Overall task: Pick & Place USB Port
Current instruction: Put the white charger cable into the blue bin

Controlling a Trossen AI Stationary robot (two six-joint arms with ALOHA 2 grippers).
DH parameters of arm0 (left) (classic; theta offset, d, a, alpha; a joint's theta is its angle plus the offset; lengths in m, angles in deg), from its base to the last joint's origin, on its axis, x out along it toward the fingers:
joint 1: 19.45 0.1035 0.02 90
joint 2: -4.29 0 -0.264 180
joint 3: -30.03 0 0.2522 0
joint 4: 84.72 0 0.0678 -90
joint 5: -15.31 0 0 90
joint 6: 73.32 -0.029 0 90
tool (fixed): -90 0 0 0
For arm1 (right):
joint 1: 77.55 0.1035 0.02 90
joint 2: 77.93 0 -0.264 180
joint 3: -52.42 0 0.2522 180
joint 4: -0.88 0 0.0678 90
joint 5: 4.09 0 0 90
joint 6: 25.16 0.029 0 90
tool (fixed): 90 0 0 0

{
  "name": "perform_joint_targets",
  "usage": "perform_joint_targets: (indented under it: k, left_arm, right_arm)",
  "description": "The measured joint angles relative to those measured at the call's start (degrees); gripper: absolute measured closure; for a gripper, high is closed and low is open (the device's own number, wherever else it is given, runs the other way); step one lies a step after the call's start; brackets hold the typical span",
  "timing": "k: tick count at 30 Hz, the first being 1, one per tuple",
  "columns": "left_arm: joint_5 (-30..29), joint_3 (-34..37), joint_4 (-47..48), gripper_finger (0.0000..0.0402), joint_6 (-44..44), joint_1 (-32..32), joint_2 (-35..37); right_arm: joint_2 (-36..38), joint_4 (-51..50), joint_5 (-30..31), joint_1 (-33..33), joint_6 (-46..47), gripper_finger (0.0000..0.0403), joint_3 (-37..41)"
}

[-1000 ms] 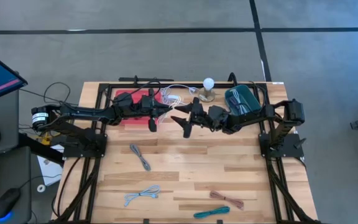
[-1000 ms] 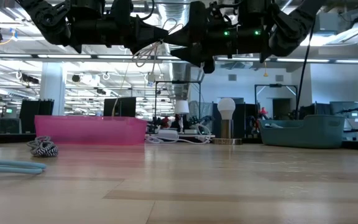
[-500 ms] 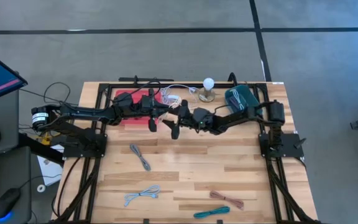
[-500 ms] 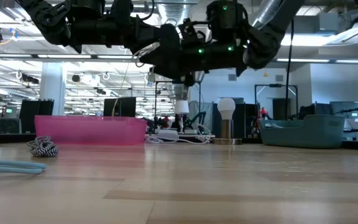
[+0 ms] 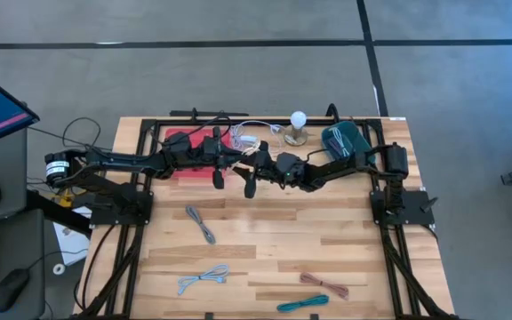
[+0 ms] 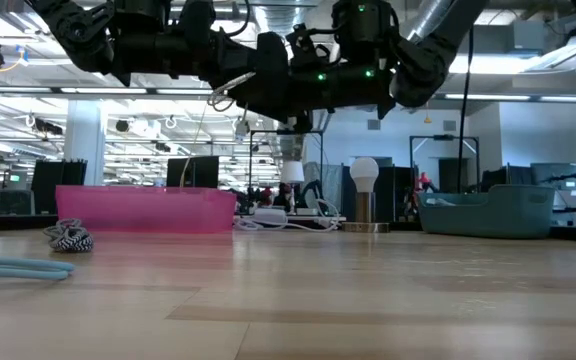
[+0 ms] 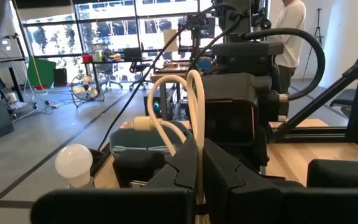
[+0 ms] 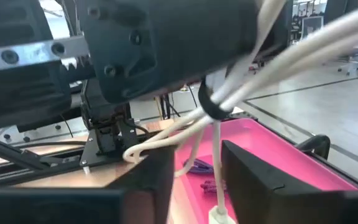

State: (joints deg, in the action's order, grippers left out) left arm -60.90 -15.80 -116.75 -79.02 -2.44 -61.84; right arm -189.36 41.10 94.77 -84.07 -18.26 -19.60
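White cable (image 7: 178, 118), the looped bundle this job turns on, hangs in the air over the back middle of the table (image 5: 265, 240), between the two arms and well above the wood. The left gripper (image 7: 199, 165) has it: in the left wrist view the two dark fingers sit closed with the cream strands pinched in the narrow slot between them, loops arching up and over. The right gripper (image 8: 196, 168) faces it head-on from the other side; its fingers stand apart, and in its own wrist view the loose strands (image 8: 213, 134) hang down into the gap between them without being gripped. So the bundle lies straight ahead of the right gripper, its hanging strands running roughly vertical across that gap. A handover looks to be the step in hand. The pink tray (image 5: 178, 147) lies below the left arm, the teal bin (image 5: 349, 142) behind the right.
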Motion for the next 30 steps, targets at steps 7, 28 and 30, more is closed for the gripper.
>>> perform_joint_targets:
  k: [7, 28, 30]
  left_arm:
    - [-0.02, 0.00, 0.39, 0.0394, 0.13, 0.00, 0.00]
    - [0.02, 0.07, 1.17, 0.0317, 1.66, 0.62, 1.01]
    - [-0.03, 0.04, 2.98, 0.0313, 1.62, 1.27, 2.53]
  right_arm:
    - [0.00, -0.23, -0.02, -0.39, -0.67, 0.0387, 0.00]
    - [0.69, -1.90, 0.26, -0.71, -2.81, 0.0402, 1.76]
    - [1.74, -2.16, 0.58, -1.21, -2.21, 0.0402, 3.40]
